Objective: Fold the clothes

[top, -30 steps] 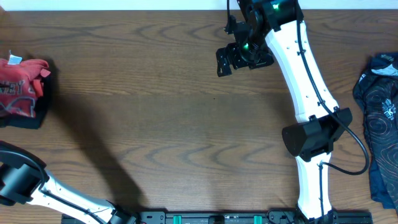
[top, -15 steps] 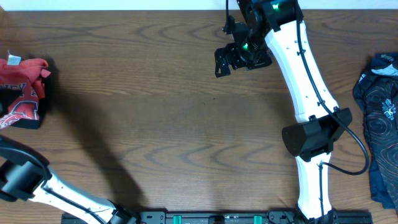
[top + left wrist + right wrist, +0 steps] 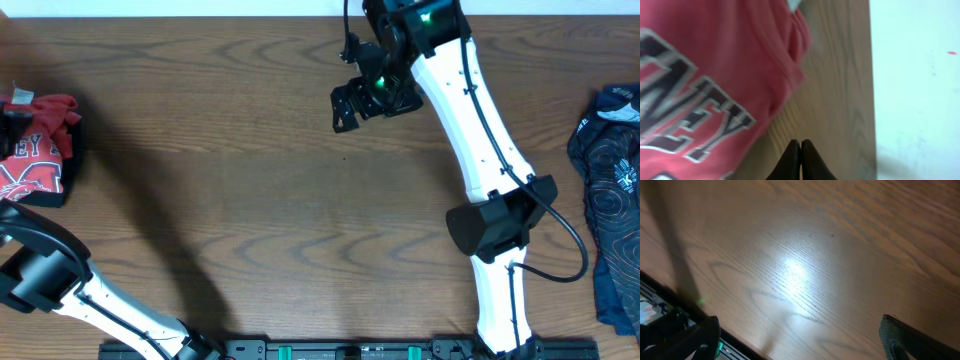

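Observation:
The clothes lie at both ends of the table. A coral-red T-shirt (image 3: 38, 150) with white-and-navy lettering is bunched at the far left, on top of a black cloth (image 3: 55, 190). In the left wrist view the T-shirt (image 3: 705, 75) fills the left half. My left gripper (image 3: 801, 143) is shut just to its right, over bare wood, with nothing between the tips. A navy swirl-patterned garment (image 3: 612, 195) lies crumpled at the right edge. My right gripper (image 3: 348, 106) hangs open over the far middle of the table, away from any cloth. Its fingers (image 3: 907, 340) stand wide apart.
The brown wooden table (image 3: 250, 200) has its far edge close to the left gripper, with a white surface (image 3: 915, 75) beyond it. The left arm (image 3: 40, 265) reaches up along the left edge. The right arm (image 3: 490, 220) crosses the right half. A black rail (image 3: 350, 350) runs along the front.
The red T-shirt has been reshaped at the left edge, showing more lettering. The left arm has moved up. My right gripper has drifted a little to the left.

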You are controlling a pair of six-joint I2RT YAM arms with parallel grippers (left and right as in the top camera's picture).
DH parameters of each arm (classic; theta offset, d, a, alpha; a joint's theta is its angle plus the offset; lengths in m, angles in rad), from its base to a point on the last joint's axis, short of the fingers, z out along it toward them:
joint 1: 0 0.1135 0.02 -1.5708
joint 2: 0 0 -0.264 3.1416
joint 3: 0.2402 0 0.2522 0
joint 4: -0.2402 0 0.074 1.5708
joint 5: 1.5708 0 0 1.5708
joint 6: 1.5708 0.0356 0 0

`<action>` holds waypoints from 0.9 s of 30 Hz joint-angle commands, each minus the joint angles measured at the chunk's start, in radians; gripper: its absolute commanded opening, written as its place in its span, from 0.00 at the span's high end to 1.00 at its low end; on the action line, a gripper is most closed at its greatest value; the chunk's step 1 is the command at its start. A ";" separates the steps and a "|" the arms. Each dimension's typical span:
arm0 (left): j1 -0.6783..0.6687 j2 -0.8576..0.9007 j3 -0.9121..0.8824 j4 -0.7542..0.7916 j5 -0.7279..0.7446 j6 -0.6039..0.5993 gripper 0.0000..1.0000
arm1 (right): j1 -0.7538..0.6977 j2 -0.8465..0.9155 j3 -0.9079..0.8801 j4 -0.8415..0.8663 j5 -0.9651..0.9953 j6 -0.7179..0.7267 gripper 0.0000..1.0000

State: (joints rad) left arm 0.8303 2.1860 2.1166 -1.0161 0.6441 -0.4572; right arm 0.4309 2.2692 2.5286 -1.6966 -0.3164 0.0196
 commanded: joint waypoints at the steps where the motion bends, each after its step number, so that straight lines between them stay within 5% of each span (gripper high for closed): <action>1: -0.003 0.003 0.013 -0.001 -0.056 0.047 0.94 | 0.012 -0.026 -0.005 -0.002 -0.010 -0.018 0.01; 27: 0.058 0.326 0.013 0.044 -0.011 0.128 0.94 | 0.015 -0.026 -0.005 -0.002 -0.032 -0.012 0.01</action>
State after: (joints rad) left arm 0.8513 2.4573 2.1235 -0.9627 0.6678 -0.3553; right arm 0.4347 2.2692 2.5286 -1.6966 -0.3302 0.0170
